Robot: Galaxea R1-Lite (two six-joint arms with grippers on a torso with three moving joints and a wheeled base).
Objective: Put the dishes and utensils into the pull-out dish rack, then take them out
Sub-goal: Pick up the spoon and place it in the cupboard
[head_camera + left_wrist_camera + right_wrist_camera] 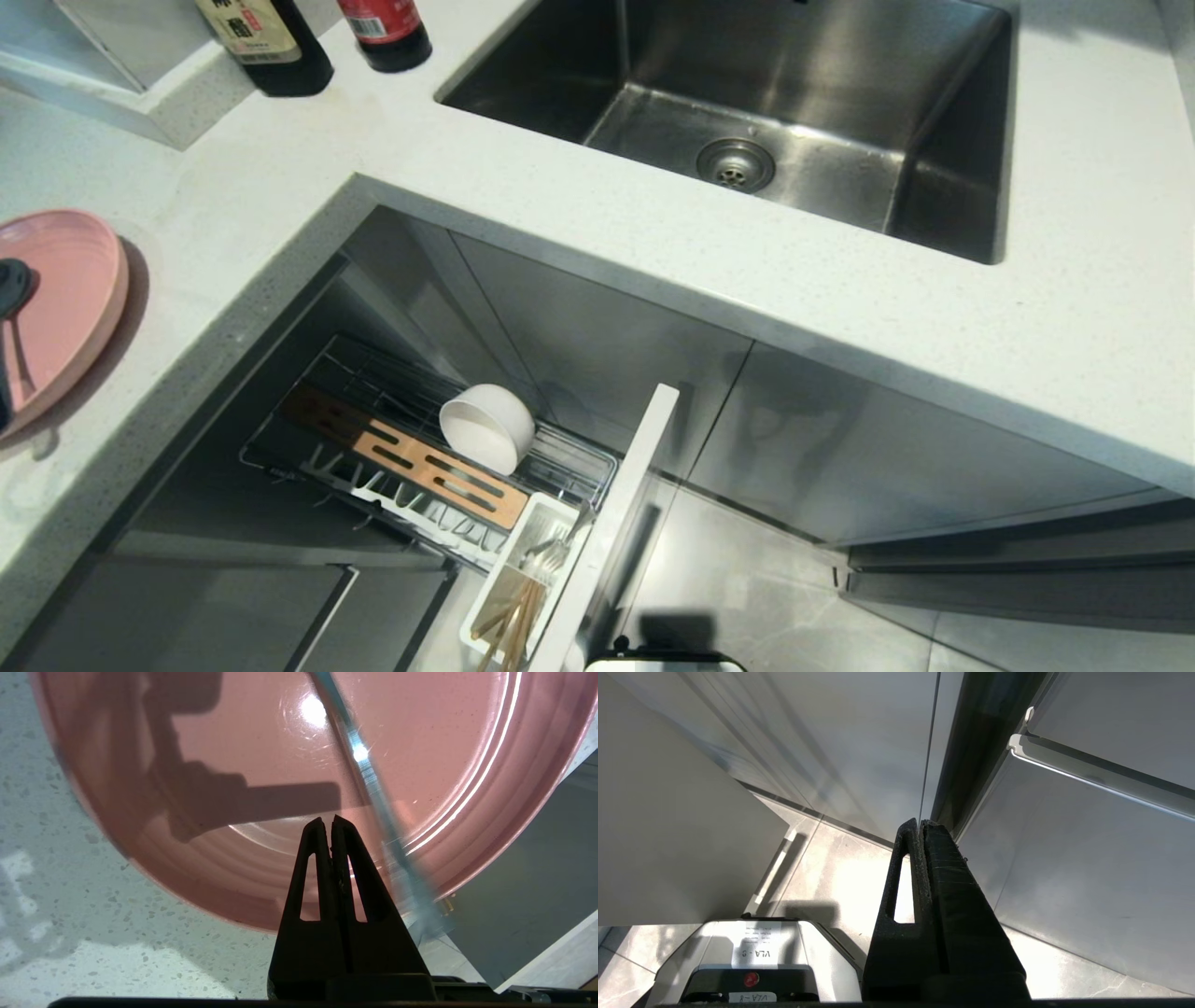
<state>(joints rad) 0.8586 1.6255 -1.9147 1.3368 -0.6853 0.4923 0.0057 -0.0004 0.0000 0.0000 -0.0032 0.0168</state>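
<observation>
The pink plate [65,299] [233,742] lies on the white counter at the far left. My left gripper [327,820] hovers over its near half, shut, with nothing showing between the fingers. Only a dark bit of that gripper [11,285] reaches into the head view. A blurred slim grey strip [369,779], perhaps the spoon, slants across the plate beside the fingertips. The pull-out dish rack [317,373] stands drawn out below the counter. The cream-white bowl [485,427] lies tipped on it. The chopsticks [513,621] stand in the white cup [485,607]. My right gripper [921,822] hangs shut near the floor.
The steel sink [794,103] is set in the counter at the back. Two dark bottles [271,47] [387,33] stand at the back left. The rack's pale front panel [616,523] juts out over the floor, next to my base [752,956].
</observation>
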